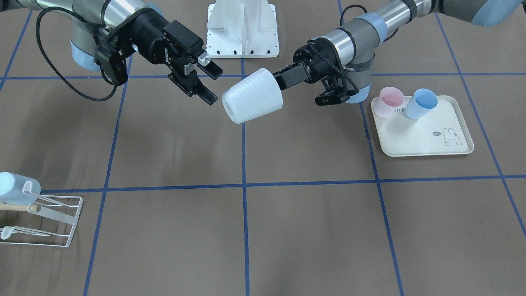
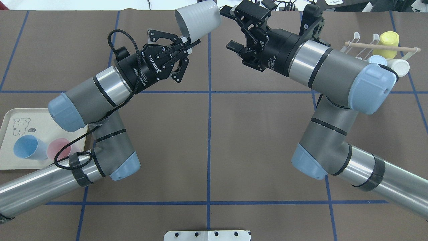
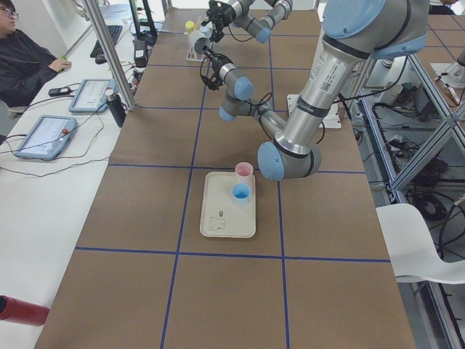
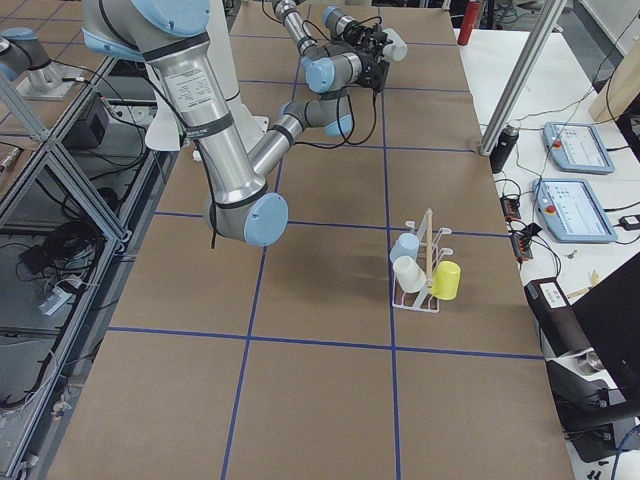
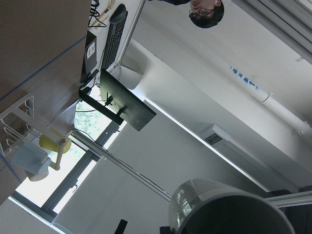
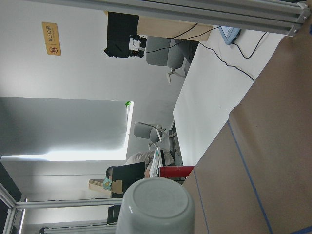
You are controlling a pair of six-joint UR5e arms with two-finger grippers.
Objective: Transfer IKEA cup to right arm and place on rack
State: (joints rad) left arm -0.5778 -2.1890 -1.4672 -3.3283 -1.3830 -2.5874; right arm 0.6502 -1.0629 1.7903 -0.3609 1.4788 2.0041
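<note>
Near the robot's left, the tray (image 2: 8, 157) holds a pink cup (image 2: 57, 149) and a blue cup (image 2: 26, 147). Farther out, over the table's middle, the left gripper (image 1: 283, 79) pinches the white cup (image 1: 252, 96) by its rim, sideways in the air. The right gripper (image 1: 211, 84) faces its base, jaws wide, seemingly just clear of it. Far right, the rack (image 2: 356, 35) carries 3 cups: a yellow cup (image 2: 389, 42), a pale-blue cup (image 2: 378, 60) and a cream cup (image 2: 401, 67).

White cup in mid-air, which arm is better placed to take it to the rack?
Right. The right gripper, jaws open, faces the base of the white cup, and the rack stands on its side; the left gripper holds the rim.
</note>
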